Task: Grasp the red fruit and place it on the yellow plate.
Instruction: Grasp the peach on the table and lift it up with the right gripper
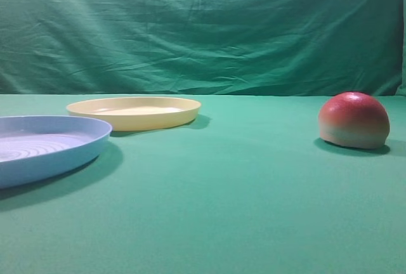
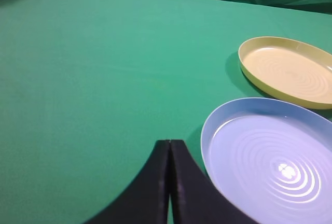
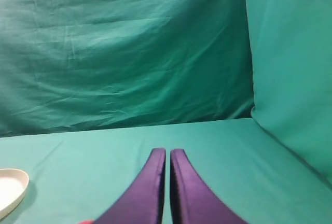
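My high camera sat low and near the green table, looking straight across to the far curtain. My left wrist camera looked down from close above. Both saw the yellow plate and blue plate. My right wrist camera faced the curtain.

Two plates, one yellow plate at centre left and one light blue plate at lower left, plus one red fruit at right.

Both the left gripper and the right gripper were held closed, fingertips pressed together.
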`<state>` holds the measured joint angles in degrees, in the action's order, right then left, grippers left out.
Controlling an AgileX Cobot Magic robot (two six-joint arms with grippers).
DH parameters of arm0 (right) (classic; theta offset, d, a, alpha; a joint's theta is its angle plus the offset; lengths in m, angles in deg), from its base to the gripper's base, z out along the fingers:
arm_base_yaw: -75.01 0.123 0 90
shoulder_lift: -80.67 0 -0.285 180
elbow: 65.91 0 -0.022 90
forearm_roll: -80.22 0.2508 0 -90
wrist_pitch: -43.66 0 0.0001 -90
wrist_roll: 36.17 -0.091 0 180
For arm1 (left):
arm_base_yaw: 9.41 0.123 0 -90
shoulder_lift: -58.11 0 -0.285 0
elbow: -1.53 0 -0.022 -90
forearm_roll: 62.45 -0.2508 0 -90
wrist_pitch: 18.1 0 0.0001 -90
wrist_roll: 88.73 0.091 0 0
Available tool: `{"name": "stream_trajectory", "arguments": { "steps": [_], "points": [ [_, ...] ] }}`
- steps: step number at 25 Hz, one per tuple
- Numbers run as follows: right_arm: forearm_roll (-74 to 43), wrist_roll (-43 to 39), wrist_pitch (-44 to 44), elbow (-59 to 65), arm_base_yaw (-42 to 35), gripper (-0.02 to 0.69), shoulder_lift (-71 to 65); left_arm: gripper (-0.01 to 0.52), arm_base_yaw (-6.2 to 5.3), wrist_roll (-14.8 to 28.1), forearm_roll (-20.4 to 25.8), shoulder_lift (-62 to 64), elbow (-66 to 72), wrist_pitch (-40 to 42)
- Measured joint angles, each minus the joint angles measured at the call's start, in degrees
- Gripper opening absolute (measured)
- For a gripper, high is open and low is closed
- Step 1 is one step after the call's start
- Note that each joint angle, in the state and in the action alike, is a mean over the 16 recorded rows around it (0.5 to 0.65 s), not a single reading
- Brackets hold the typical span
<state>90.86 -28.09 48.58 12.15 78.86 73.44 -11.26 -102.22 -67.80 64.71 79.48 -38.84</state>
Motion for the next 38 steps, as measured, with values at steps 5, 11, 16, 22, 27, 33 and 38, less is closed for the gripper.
{"name": "stream_trajectory", "arguments": {
  "steps": [5, 11, 16, 22, 27, 33, 38],
  "points": [
    [2.3, -0.6, 0.1, -3.4, 0.0, 0.000, -0.7, 0.000, 0.00, 0.0, 0.0, 0.0, 0.0, 0.0],
    [2.4, 2.1, 9.3, -11.0, 0.0, 0.000, -6.3, 0.000, 0.00, 0.0, 0.0, 0.0, 0.0, 0.0],
    [2.4, 5.4, 19.2, -18.8, 0.0, 0.000, -15.4, 0.000, 0.00, 0.0, 0.0, 0.0, 0.0, 0.0],
    [2.8, 10.2, 32.1, -27.5, 0.0, 0.000, -29.5, 0.000, 0.00, 0.0, 0.0, 0.0, 0.0, 0.0],
    [4.6, 14.0, 39.2, -33.7, 0.2, 0.000, -40.0, 0.000, 0.00, 0.0, 0.0, 0.0, 0.0, 0.0],
    [6.8, 18.3, 43.5, -40.1, 2.9, 0.000, -50.8, 0.000, 0.00, 0.0, 0.0, 0.0, 0.0, 0.0],
    [7.6, 20.8, 41.2, -43.4, 7.1, 0.000, -59.6, 0.000, 0.00, 0.0, 0.0, 0.0, 0.0, 0.0]
  ]
}}
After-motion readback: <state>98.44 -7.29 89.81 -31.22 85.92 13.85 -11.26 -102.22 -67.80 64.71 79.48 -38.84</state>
